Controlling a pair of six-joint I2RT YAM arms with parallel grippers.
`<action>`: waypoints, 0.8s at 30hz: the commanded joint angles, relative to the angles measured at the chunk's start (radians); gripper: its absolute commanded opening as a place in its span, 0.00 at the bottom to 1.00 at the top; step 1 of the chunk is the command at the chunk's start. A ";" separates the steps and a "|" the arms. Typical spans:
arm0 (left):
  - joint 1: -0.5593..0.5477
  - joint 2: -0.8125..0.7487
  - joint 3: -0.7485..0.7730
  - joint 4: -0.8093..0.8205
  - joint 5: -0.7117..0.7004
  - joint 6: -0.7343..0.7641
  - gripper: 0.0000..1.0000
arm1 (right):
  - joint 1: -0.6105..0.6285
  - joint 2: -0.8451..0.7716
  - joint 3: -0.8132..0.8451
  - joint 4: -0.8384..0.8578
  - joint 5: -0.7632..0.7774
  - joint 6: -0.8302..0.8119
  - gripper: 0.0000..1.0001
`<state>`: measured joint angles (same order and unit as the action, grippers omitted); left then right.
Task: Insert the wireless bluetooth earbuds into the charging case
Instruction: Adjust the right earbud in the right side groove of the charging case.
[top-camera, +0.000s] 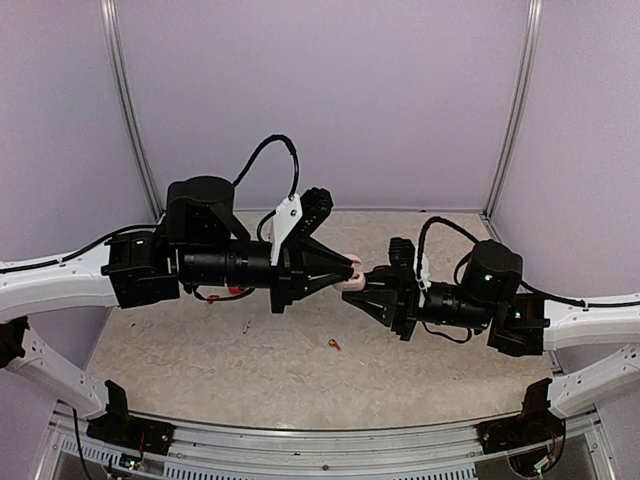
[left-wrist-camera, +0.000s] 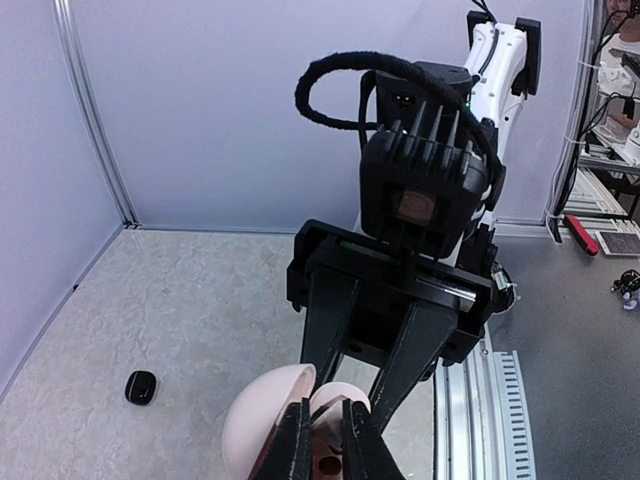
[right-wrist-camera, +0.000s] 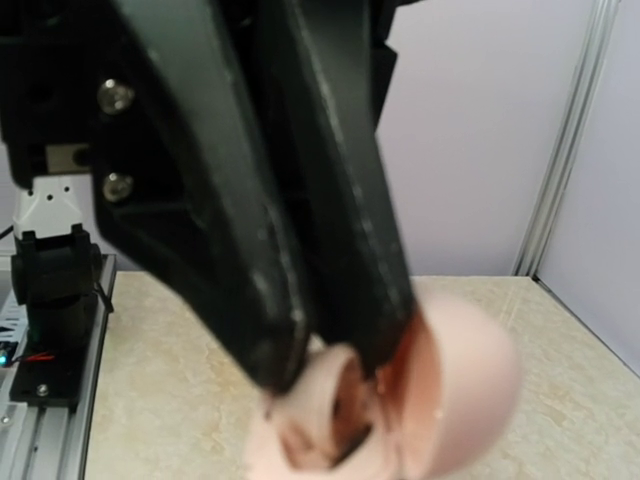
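One open pink case (left-wrist-camera: 255, 425), right claw (left-wrist-camera: 347, 392) gripping

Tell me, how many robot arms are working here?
2. The left arm comes in from the left, the right arm from the right; they meet at a pink case in the middle. None seems hidden.

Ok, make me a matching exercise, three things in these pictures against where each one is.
Things: 1 pink charging case; 2 red-orange earbud; 3 small black object.
Places: A on the table, seen only from the left wrist; B gripped by right gripper; C on the table toward its near edge, in the top view.
Pairs: 1-B, 2-C, 3-A.
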<state>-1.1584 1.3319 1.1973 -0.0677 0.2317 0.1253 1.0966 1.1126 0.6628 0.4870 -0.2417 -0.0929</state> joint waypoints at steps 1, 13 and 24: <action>-0.010 0.027 0.031 -0.066 -0.007 0.037 0.11 | -0.006 -0.008 0.031 0.025 -0.001 -0.008 0.00; -0.052 0.072 0.057 -0.155 -0.053 0.103 0.11 | -0.006 -0.010 0.043 0.024 -0.002 -0.010 0.00; -0.053 0.076 0.078 -0.259 0.002 0.194 0.11 | -0.006 -0.023 0.038 0.012 -0.057 -0.024 0.00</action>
<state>-1.1912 1.3758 1.2659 -0.2142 0.1806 0.2634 1.0908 1.1126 0.6628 0.4122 -0.2630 -0.1108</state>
